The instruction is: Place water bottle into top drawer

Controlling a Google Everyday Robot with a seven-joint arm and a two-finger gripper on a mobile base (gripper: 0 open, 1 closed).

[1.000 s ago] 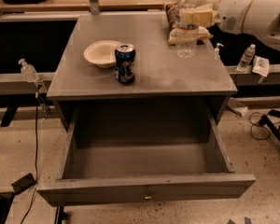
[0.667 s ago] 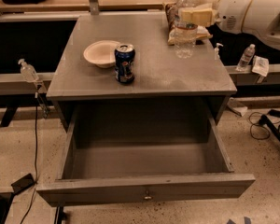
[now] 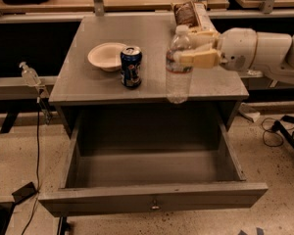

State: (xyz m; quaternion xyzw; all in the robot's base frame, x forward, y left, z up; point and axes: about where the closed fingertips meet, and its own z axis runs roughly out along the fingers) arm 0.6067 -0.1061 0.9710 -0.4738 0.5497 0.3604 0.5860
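So the cream two-finger tool [image 3: 184, 49] is clamped on the clear ribbed plastic water bottle [image 3: 178, 80], upright at the front edge of the grey bench [image 3: 98, 88], above the open grey metal top drawer [image 3: 152, 196].

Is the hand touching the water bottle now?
Touching. The camera view shows the hand closed on the water bottle, a finger on either side of its upper body, holding it above the open top drawer.
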